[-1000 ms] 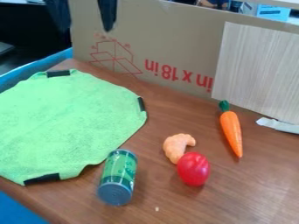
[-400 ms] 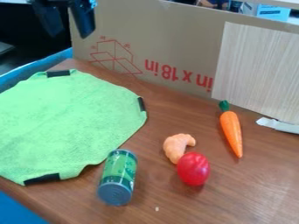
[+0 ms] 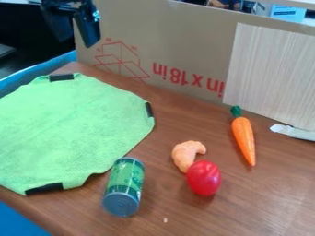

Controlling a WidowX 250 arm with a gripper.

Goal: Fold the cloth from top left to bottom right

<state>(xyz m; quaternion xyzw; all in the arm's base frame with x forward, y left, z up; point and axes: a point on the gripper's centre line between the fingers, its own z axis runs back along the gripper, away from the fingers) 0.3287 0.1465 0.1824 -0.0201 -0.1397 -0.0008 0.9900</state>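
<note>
The fold is not made. The green cloth (image 3: 67,124) lies spread out at the left of the worktop (image 3: 184,216), running out of the picture on that side, with no layer turned over on itself. Its edge is a little wavy, but the middle looks flat. Black strips show at its edge: a far strip (image 3: 61,77), a right-hand strip (image 3: 148,109) and a near strip (image 3: 44,188). So the whole job is left: take hold at the upper left, lift that side, carry it across to the lower right, lay it down and let go.

The fingers (image 3: 89,32) hang at the upper left, above and beyond the cloth's far edge, well apart from it. They seem to be parted with nothing between them, though the one on the left is hard to make out against the dark background. The far strip is the part of the cloth nearest them, so reaching the cloth probably calls for a move down and toward the near side. The green can (image 3: 125,186) sits right by the cloth's lower right edge, and a fold brought too far that way could land against it.
</note>
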